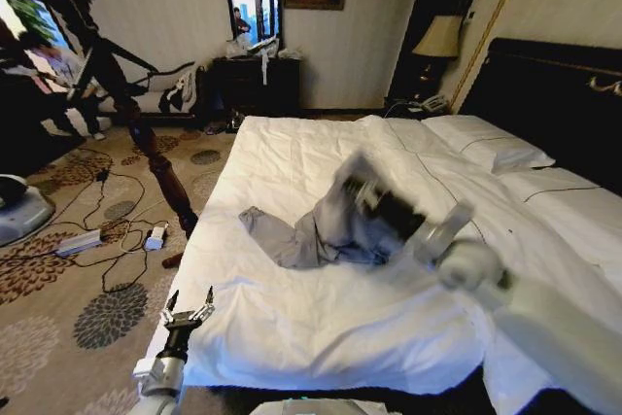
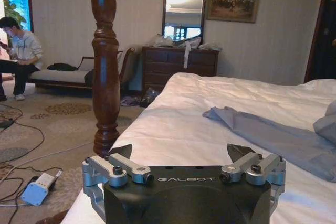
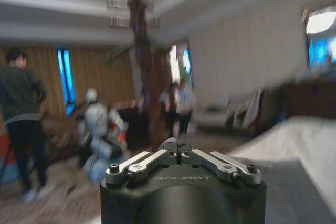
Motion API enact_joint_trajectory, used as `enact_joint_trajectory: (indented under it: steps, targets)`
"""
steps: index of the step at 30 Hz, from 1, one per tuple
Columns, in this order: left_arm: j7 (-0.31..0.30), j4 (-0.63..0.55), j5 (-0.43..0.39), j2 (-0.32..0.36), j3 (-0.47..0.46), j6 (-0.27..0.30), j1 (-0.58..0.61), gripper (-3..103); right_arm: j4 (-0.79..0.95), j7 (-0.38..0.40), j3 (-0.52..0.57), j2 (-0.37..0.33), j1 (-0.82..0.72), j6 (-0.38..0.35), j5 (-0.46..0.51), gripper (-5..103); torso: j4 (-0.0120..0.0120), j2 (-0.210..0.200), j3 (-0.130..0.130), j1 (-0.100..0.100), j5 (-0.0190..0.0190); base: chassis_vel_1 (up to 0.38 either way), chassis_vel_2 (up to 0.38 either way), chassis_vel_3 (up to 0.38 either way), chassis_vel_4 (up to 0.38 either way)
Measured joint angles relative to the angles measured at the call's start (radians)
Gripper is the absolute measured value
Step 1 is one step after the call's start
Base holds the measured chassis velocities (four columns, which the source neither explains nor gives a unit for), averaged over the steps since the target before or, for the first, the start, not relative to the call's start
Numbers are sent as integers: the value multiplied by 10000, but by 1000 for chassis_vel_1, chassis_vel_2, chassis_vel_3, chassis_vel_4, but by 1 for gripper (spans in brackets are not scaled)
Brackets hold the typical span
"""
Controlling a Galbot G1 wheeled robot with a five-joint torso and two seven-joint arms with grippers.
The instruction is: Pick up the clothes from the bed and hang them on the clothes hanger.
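The shirt (image 1: 306, 230) lies crumpled near the middle of the bed (image 1: 321, 337), one sleeve trailing flat across the white duvet toward my left side, the rest bunched into a soft heap, partly lifted. I judge it light, thin and limp: it will sag and slide off anything that only props it, so it wants a firm pinch on a gathered fold, ideally up at the collar or shoulder, where a lift would let the body hang straight for the hanger (I cannot make out the collar in that heap). My right gripper (image 1: 362, 187) is out over the bed, right at the bunched part of the shirt; in its wrist view the fingers (image 3: 173, 145) are folded together with the tips meeting, and it is clenched on a pinch of the shirt, which is lifted and swinging with it. My left gripper (image 1: 188, 316) sits low at the foot corner of the bed, fingers spread wide, holding nothing, well apart from the shirt
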Motion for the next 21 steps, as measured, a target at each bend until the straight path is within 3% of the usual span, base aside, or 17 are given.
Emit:
enact_joint_trajectory:
  steps: [6,9,11,12,15,16,17,19,21]
  targets:
    - [-1,30,-14,-43,-28,-2,-50,100,-133,-12,-446,263,-1643,-1002,-491,0,-6,0,0,-1,2,0,0,0,0]
    - [-4,31,-7,-71,-34,-1,-53,100,-224,-199,-490,516,-2474,-1891,-882,1,-5,1,0,0,0,0,0,0,0]
    - [-6,-1,7,-98,-40,1,-36,100,-169,-813,-465,801,-3018,-2706,-1124,12,-4,0,0,0,1,0,0,0,0]
    - [-6,-1,7,-98,-40,1,-36,100,-169,-813,-465,801,-3018,-2706,-1124,12,-4,0,0,0,1,0,0,0,0]
    - [-6,-66,41,-113,-58,6,29,100,89,-2404,-348,1007,-3288,-3257,-1382,27,-4,1,0,-1,-1,0,0,0,0]
    - [-6,-66,41,-113,-58,6,29,100,89,-2404,-348,1007,-3288,-3257,-1382,27,-4,1,0,-1,-1,0,0,0,0]
    - [-6,-78,61,-122,-69,6,54,100,126,-3410,-280,1047,-3294,-3248,-1486,33,-3,0,0,0,-1,0,0,0,0]
    - [-6,-99,88,-140,-85,6,101,100,56,-5100,-115,1076,-3198,-2983,-1509,38,-3,0,0,0,1,0,0,0,0]
    - [-16,-119,106,-157,-103,-1,158,100,-26,-5844,26,1101,-2964,-2544,-1133,49,-4,0,1,0,1,0,0,0,0]
